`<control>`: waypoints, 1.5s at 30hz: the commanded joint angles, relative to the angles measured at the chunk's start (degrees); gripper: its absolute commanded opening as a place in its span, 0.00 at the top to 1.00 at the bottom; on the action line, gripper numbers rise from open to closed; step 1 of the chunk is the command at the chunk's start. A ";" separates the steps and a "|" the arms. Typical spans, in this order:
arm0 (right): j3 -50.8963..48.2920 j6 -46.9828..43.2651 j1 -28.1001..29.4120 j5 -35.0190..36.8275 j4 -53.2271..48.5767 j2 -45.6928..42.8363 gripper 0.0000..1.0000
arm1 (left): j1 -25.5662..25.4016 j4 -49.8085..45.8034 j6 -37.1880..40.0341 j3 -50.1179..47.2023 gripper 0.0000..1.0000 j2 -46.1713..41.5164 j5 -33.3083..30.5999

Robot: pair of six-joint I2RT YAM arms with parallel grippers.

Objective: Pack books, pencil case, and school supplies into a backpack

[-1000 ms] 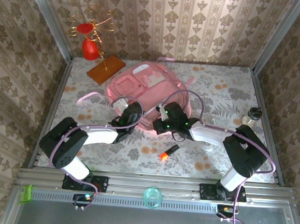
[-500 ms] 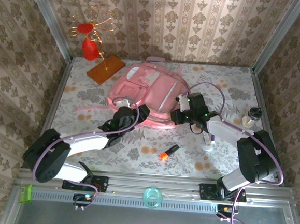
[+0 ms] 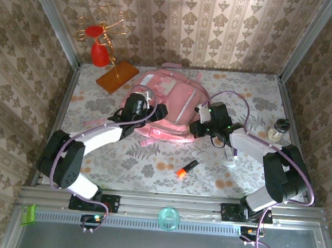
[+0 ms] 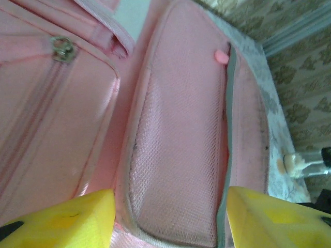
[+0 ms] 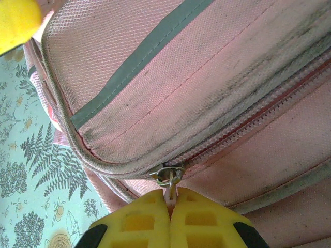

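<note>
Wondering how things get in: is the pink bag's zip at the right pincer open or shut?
Open: the zip on the backpack shows parted teeth, with the right pincer pinching its pull.

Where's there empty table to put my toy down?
Bare cloth lies in the far right corner, between the backpack and the jar, and near the front, between the left arm and the marker. The middle is crowded: the left gripper hovers over the backpack and the right gripper pinches its zipper pull.

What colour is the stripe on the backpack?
Grey stripe on the pink backpack, clearest in the right wrist view.
</note>
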 commanded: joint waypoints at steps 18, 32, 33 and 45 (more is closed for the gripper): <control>1.81 -3.04 1.01 -1.29 -7.22 -2.43 1.00 | 0.48 4.88 0.48 0.54 1.00 8.92 4.29; -3.50 -0.57 11.10 9.20 -4.97 -3.73 1.00 | 1.06 16.36 -15.09 -7.60 1.00 4.42 -4.01; -3.62 -1.38 10.76 10.11 -5.49 -4.08 1.00 | 1.32 16.31 -15.40 -7.76 1.00 4.14 -4.00; 2.97 6.76 20.78 10.30 5.48 6.32 1.00 | -0.99 18.71 -19.89 -8.48 1.00 3.43 -8.00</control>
